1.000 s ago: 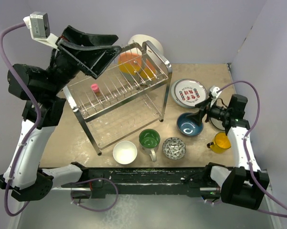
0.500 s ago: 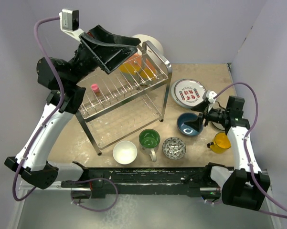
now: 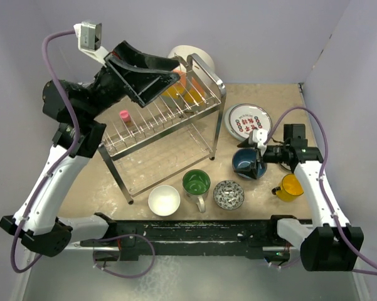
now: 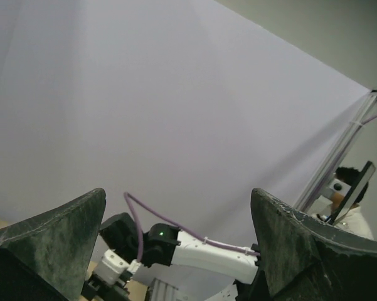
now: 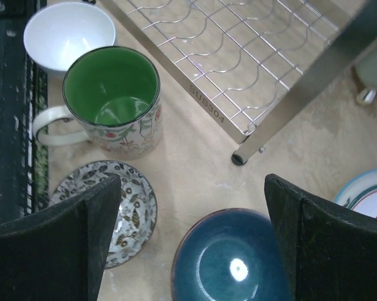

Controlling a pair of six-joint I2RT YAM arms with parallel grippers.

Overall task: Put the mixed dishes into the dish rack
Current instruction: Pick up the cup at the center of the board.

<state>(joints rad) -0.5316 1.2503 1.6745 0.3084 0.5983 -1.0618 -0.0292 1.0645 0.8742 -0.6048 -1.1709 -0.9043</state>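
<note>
- Fingers of the right gripper (image 5: 193,182) are spread wide with nothing between them. One stands on each side above the dark blue bowl (image 5: 229,263), but the gripper looks to be only passing over the bowl on its way to the green mug.
- That bowl sits upright on the table (image 3: 94,182), to the right of the dish rack (image 3: 175,147) and apart from it.
- The left gripper (image 3: 152,80) is raised over the far top of the rack, its jaws apart and empty. Its wrist view shows mostly wall, so it seems to be held clear of the other arm's work.
- A white bowl (image 3: 164,200), a green mug (image 3: 196,183) and a small patterned bowl (image 3: 228,194) stand in a row in front of the rack.
- The yellow cup (image 3: 292,186) is at the near right, and the red-lettered plate (image 3: 246,121) lies just beside the rack's right end.
- The top tier holds a small pink piece (image 3: 124,115); the orange dishes are behind and below it, seen through its wires. None of the dishes to be loaded appears to be in the rack yet.
- The likely next step is to move to the green mug and close on it. Its glazed wall may slip, and the patterned bowl lies near one finger.
</note>
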